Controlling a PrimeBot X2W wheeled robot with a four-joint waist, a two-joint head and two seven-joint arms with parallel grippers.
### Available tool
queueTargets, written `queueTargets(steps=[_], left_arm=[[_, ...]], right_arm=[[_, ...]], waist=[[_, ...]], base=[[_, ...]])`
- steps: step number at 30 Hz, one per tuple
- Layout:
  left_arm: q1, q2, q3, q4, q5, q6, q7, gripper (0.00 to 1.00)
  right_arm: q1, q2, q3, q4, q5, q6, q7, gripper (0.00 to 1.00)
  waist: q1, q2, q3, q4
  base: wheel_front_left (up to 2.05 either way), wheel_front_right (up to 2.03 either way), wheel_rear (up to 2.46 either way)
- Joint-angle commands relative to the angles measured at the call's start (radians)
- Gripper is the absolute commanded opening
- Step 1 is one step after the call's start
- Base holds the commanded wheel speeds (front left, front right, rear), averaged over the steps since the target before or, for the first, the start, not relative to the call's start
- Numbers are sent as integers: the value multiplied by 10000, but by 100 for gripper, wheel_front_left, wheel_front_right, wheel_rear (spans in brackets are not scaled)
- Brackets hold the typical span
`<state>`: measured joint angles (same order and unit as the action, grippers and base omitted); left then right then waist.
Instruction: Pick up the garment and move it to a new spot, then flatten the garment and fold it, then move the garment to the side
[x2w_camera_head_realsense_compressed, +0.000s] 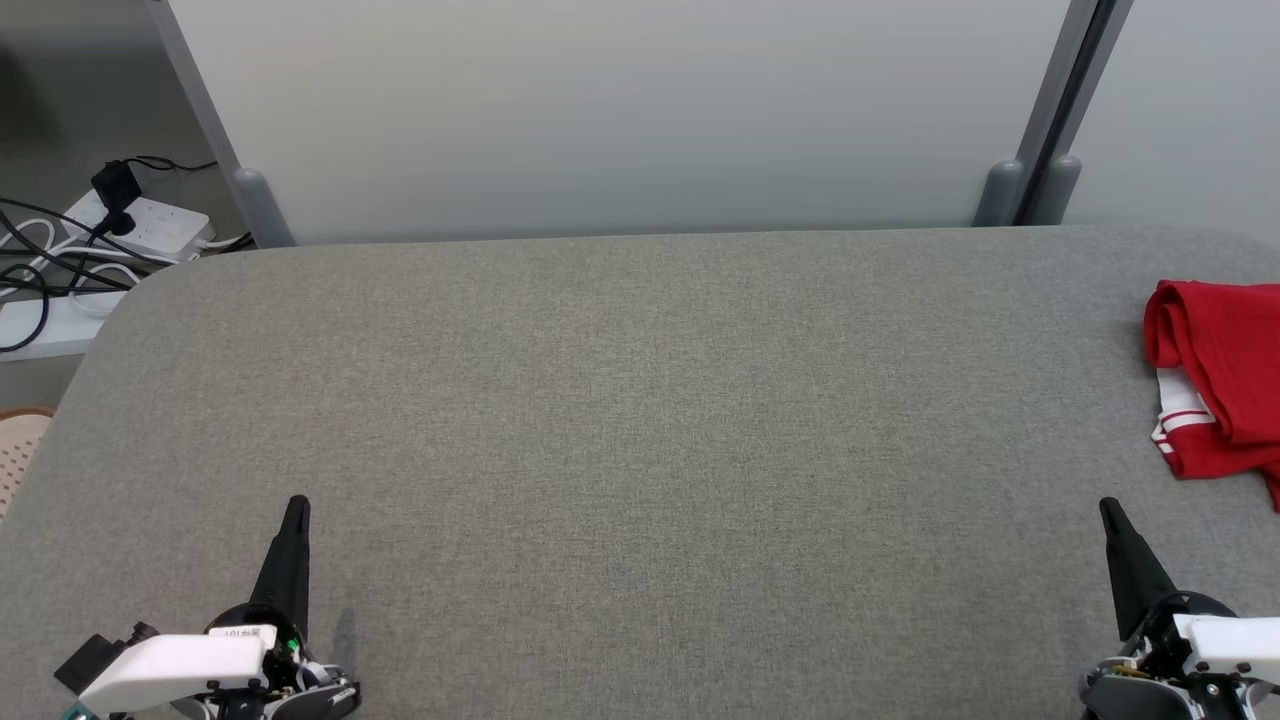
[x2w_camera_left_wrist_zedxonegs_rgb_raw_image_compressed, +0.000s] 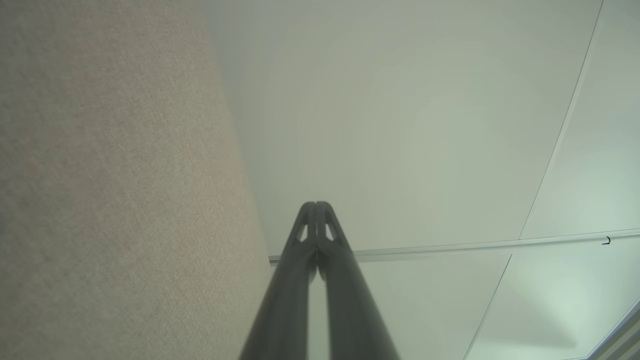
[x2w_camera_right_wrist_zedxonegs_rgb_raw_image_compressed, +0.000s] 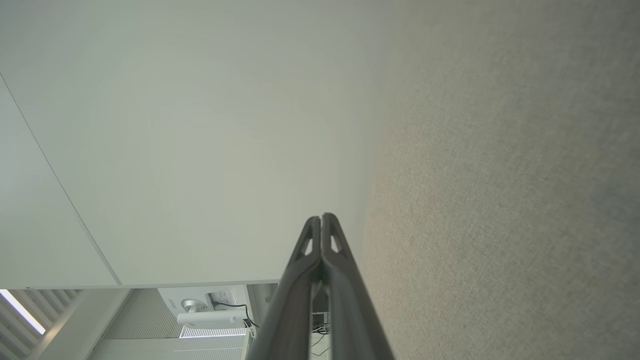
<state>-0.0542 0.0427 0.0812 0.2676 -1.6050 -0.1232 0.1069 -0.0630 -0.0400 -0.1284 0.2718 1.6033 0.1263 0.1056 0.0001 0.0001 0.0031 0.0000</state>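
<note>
While both claws rest pinched fully together and hold nothing, the left claw (x2w_camera_head_realsense_compressed: 297, 508) low at your left and the right claw (x2w_camera_head_realsense_compressed: 1108, 510) low at your right, the red garment (x2w_camera_head_realsense_compressed: 1222, 375) lies bunched in loose layers at the far right side of the grey bench (x2w_camera_head_realsense_compressed: 640, 420), well apart from either; that would fit a garment waiting to be fetched as well as one already folded and set aside. Should you reach for it, I judge the risks as these: it lies close to the bench's right side, so a sideways drag could slide it off; a pinch on the top layer alone would let the rest unroll or trail. The head view cuts the garment off at its right edge; you cannot tell how far it runs, whether it overhangs the bench, or how neat its layers are.
</note>
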Motion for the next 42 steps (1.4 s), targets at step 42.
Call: queueTargets(steps=[42], left_arm=[[-539,76,337,-225,-26,-75,72,0]], right_arm=[[-450,-104,136,-270,45,44,84,0]], waist=[[0,-1,0,0]], base=[[0,0,0]])
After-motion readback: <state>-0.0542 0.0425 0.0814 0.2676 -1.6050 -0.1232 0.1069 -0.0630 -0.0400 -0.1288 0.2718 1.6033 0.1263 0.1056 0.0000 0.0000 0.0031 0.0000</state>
